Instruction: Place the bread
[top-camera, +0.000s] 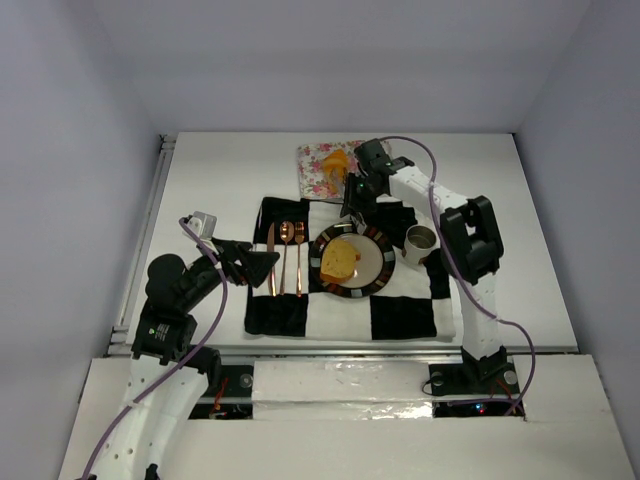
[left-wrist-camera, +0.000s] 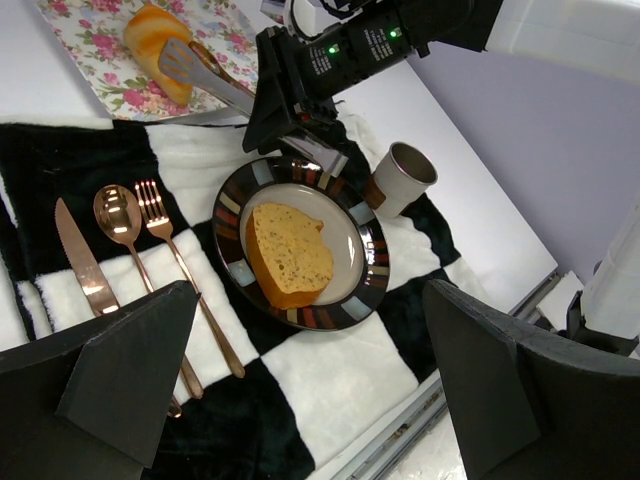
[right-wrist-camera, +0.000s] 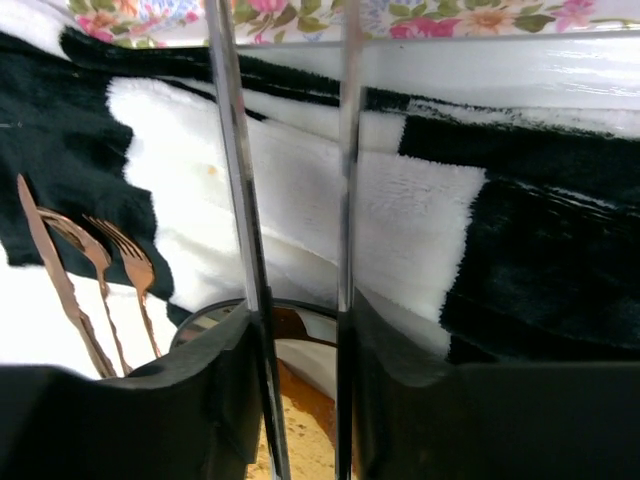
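A thick golden slice of bread (top-camera: 340, 262) lies on the striped-rim plate (top-camera: 381, 268), and it also shows in the left wrist view (left-wrist-camera: 288, 255) and the right wrist view (right-wrist-camera: 300, 440). An orange croissant (top-camera: 337, 162) (left-wrist-camera: 152, 35) lies on the floral napkin (top-camera: 315, 172) at the back. My right gripper (top-camera: 356, 192) (right-wrist-camera: 295, 350) is shut on metal tongs (left-wrist-camera: 205, 82) (right-wrist-camera: 238, 180), whose tips reach the croissant. My left gripper (top-camera: 262, 265) (left-wrist-camera: 310, 340) is open and empty, above the left of the checked mat (top-camera: 400, 315).
A copper knife, spoon and fork (top-camera: 285, 258) lie left of the plate (left-wrist-camera: 375, 262). A grey cup (top-camera: 420, 240) (left-wrist-camera: 405, 175) stands right of the plate, close under my right arm. The floral napkin (left-wrist-camera: 90, 50) (right-wrist-camera: 450, 15) sits beyond the mat.
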